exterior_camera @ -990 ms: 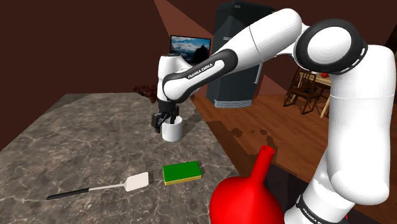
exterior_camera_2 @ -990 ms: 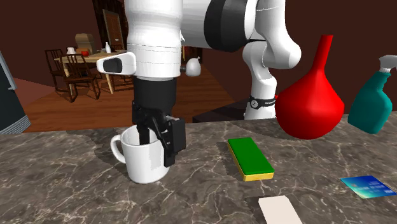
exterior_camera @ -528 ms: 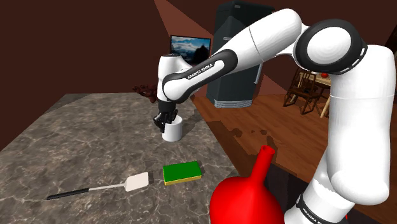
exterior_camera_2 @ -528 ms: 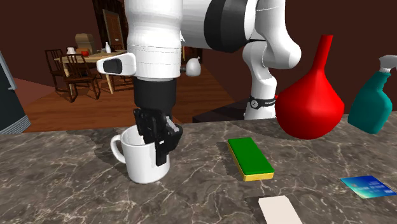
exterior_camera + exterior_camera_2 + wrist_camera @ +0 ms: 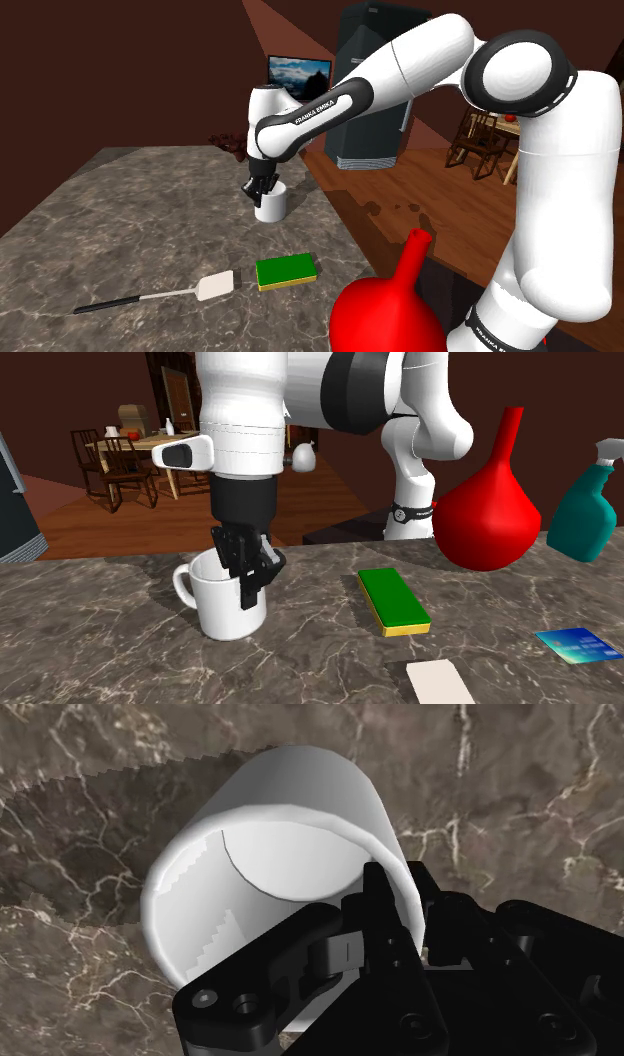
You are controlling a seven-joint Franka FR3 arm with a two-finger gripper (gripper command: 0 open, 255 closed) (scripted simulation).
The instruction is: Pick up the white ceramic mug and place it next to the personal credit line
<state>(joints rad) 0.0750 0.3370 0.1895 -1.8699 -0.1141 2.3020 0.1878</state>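
Observation:
A white mug [image 5: 222, 610] stands upright on the marble counter [image 5: 120, 652], its handle toward the second exterior view's left. My black gripper [image 5: 250, 580] comes down from above and is shut on the mug's rim wall, one finger inside and one outside. The shoulder view shows the mug [image 5: 271, 207] mid-counter under the gripper [image 5: 262, 190]. From the wrist, the mug [image 5: 300, 814] lies open-mouthed with the gripper [image 5: 405, 919] pinching its wall. A blue card [image 5: 580, 645] lies flat at the second exterior view's far right.
A green sponge [image 5: 393, 600] lies between the mug and the card. A red long-necked vase [image 5: 490, 517] and a teal spray bottle [image 5: 590, 512] stand behind them near the stand. A white-bladed spatula [image 5: 160, 296] lies near the front of the counter.
The fingers have closed: the outer finger swung in against the mug's wall. The mug and the arm have stayed in place.

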